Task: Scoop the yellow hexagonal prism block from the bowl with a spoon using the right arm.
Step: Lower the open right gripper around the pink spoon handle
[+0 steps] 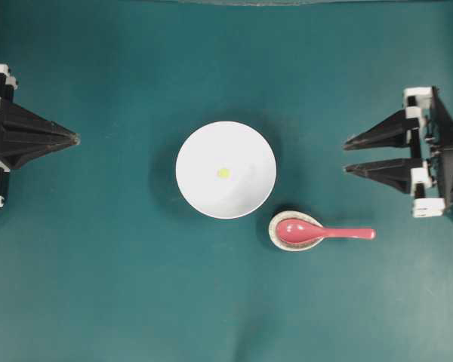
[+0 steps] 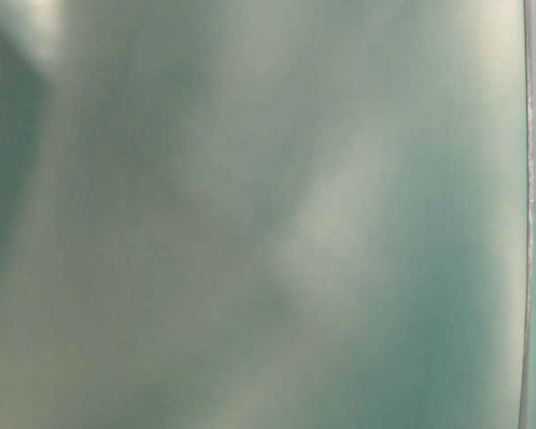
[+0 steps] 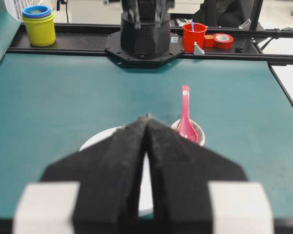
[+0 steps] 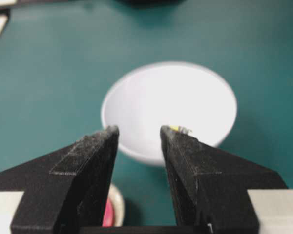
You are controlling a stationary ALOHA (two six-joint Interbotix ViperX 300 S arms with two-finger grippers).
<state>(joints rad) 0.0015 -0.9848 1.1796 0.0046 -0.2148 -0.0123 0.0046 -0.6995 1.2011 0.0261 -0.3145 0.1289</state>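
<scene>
Glossy, rigid, probably slippery spoon (image 1: 321, 232) resting in speckled dish (image 1: 278, 237), best taken mid-handle; right gripper (image 1: 346, 157) spread wide, empty; left gripper (image 1: 74, 139) closed, empty.

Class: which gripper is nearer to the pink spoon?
Right. The right gripper sits open just up and right of the spoon; the left gripper, shut, is far across the bowl.

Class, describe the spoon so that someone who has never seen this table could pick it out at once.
Find the large white bowl in the middle of the teal table. Just beside it, toward the right arm's side, sits a small speckled dish. The spoon lies with its scoop in that dish, handle pointing away from the bowl; it is the only glossy pink-red thing on the table.
</scene>
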